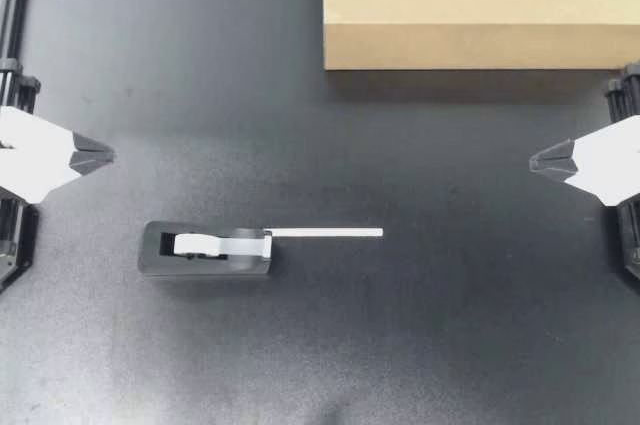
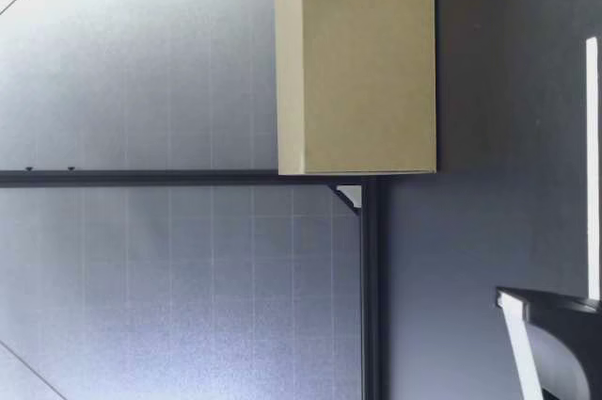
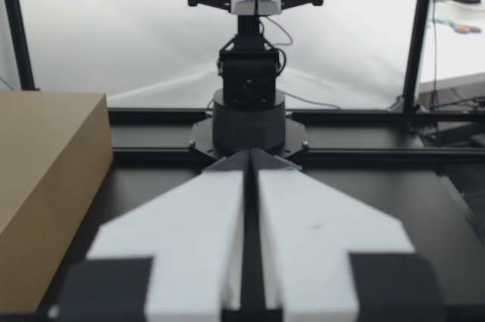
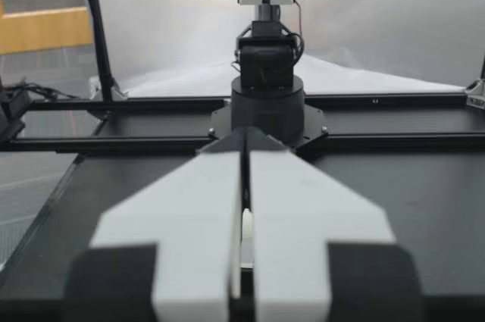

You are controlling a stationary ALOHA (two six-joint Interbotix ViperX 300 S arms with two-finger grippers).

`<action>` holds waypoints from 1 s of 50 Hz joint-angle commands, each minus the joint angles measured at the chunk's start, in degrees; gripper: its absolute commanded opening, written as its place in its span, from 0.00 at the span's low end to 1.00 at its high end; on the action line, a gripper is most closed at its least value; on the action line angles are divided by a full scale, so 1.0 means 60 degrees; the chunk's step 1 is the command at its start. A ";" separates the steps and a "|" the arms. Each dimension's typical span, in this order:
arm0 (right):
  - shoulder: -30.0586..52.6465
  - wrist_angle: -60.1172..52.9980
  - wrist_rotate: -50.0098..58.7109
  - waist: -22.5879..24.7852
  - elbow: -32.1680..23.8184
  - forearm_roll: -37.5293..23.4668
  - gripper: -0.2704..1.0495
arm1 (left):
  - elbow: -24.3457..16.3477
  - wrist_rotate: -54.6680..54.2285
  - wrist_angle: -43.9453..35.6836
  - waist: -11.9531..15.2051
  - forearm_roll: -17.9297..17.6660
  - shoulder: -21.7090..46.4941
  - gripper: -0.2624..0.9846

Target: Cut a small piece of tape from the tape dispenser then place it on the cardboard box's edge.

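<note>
Our left gripper (image 1: 106,154) sits at the 9 o'clock edge of the table (image 1: 200,65) and our right gripper (image 1: 535,160) at the 3 o'clock edge. Both are pressed closed with nothing between the fingers (each wrist view shows only a hairline seam down the middle). Neither is near the work.

The tape dispenser (image 1: 205,251) lies at about 7 o'clock from the table's middle, nearer our left gripper. A strip of tape (image 1: 326,233) runs straight out from its cutter end toward 3 o'clock. In the low view the strip (image 2: 592,165) leaves the dispenser (image 2: 555,344) below its top, but we cannot tell whether it rests on the table or hangs just above it. The cardboard box (image 1: 480,5) fills the 1 o'clock corner, well apart from the dispenser, its near edge facing 6 o'clock.

We judge the strip to be very light, thin and limp, sticky on one face, and apt to curl or cling to a finger. Its free tip at the 3 o'clock end looks like the place for our right gripper to pinch, across the flat faces. The dispenser looks compact and probably weighted, yet it could slide on the smooth table under a pull. We would therefore have our left gripper hold its body at the 9 o'clock end, away from the blade. The box seems stiff enough to take a light press along its edge.
</note>
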 commanded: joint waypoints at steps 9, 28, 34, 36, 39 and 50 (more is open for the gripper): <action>0.0425 -0.0264 0.0000 -0.0073 -0.0513 0.0015 0.12 | -0.0103 0.0029 -0.0513 0.0190 -0.0015 0.0088 0.11; 0.6196 0.1436 0.0615 -0.0352 -0.4204 0.0293 0.12 | 0.0190 0.0029 -0.0938 0.0190 -0.0015 0.0425 0.11; 0.7852 0.3076 0.0864 -0.0352 -0.5640 0.0293 0.12 | 0.0249 0.0015 -0.0938 0.0190 -0.0015 0.0439 0.11; 0.8232 0.3589 0.0864 -0.0337 -0.6079 0.0293 0.12 | 0.0264 0.0015 -0.0952 0.0190 -0.0015 0.0439 0.11; 0.8862 0.4497 0.0850 -0.0293 -0.6768 0.0293 0.12 | 0.0308 0.0015 -0.0952 0.0190 -0.0015 0.0439 0.11; 1.0679 0.7031 0.0747 -0.0044 -0.9082 0.0293 0.12 | 0.0571 0.0015 -0.0952 0.0190 -0.0015 0.0425 0.11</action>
